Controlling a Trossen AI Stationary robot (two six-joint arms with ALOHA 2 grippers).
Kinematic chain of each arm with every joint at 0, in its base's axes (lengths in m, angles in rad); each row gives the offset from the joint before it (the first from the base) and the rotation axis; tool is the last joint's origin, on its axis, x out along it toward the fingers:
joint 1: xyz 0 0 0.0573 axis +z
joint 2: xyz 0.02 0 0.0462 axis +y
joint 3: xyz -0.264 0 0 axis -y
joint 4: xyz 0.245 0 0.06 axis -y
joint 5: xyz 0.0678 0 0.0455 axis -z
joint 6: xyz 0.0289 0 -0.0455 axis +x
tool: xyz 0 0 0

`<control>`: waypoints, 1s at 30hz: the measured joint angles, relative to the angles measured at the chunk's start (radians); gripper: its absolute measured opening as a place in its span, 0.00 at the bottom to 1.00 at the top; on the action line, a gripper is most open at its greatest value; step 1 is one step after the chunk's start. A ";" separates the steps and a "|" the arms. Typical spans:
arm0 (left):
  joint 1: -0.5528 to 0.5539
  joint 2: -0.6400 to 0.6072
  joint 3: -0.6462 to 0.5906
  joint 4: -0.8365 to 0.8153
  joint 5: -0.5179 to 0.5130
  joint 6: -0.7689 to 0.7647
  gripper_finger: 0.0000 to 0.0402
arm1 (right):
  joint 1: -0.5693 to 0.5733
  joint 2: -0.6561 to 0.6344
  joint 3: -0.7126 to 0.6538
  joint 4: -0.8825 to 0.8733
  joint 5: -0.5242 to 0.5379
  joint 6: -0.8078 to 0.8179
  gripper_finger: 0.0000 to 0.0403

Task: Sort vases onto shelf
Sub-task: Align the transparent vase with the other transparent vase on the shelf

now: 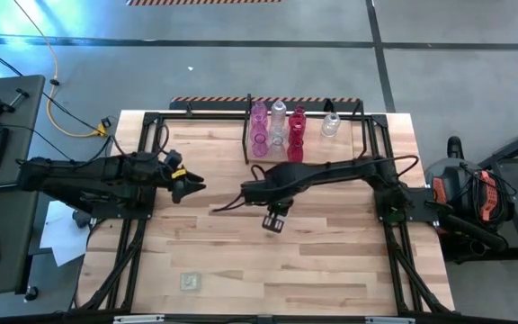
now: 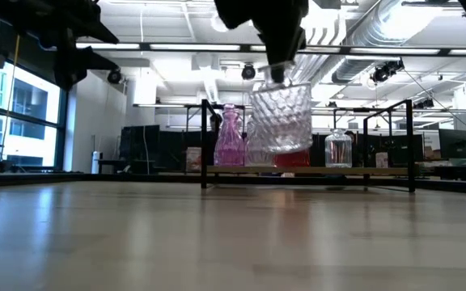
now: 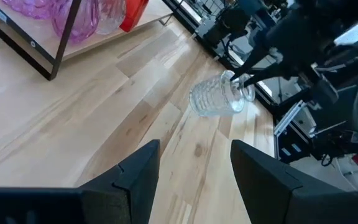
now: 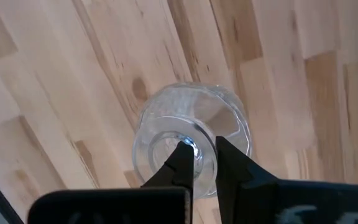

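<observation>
A clear, dimpled glass vase (image 2: pixel 281 117) hangs above the middle of the table, with my right gripper (image 4: pixel 202 152) shut on its mouth. In the high view that gripper (image 1: pixel 274 220) hides most of the vase. At the far edge the shelf (image 1: pixel 349 151) carries two pink vases (image 1: pixel 258 126), two clear ones (image 1: pixel 278 121), two red ones (image 1: pixel 296 135) and a small clear one (image 1: pixel 330 124), each standing on its base. My left gripper (image 1: pixel 192 184) waits open at the table's left, with nothing between its fingers. My right gripper holds the clear vase by the rim of its mouth (image 4: pixel 201 134). One finger (image 4: pixel 182 163) is inside the opening and the other (image 4: pixel 229 163) outside. The fingers point down from above. The vase hangs below them, slightly tilted and clear of the table.
Black arm frames (image 1: pixel 142 225) run along both sides of the table. A small clear object (image 1: pixel 190 282) lies near the front left. Bare wood (image 1: pixel 331 261) stretches between the hanging vase and the near edge.
</observation>
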 joint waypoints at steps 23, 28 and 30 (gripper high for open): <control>-0.040 -0.046 0.000 0.000 -0.060 0.000 0.46 | -0.161 -0.399 -0.026 -0.087 0.138 0.034 0.02; -0.041 -0.046 0.000 0.001 -0.063 0.000 0.46 | -0.214 -0.584 -0.257 -0.093 0.120 0.094 0.02; -0.041 -0.046 0.000 0.001 -0.075 0.000 0.46 | -0.236 -0.668 -0.381 -0.086 0.118 0.127 0.02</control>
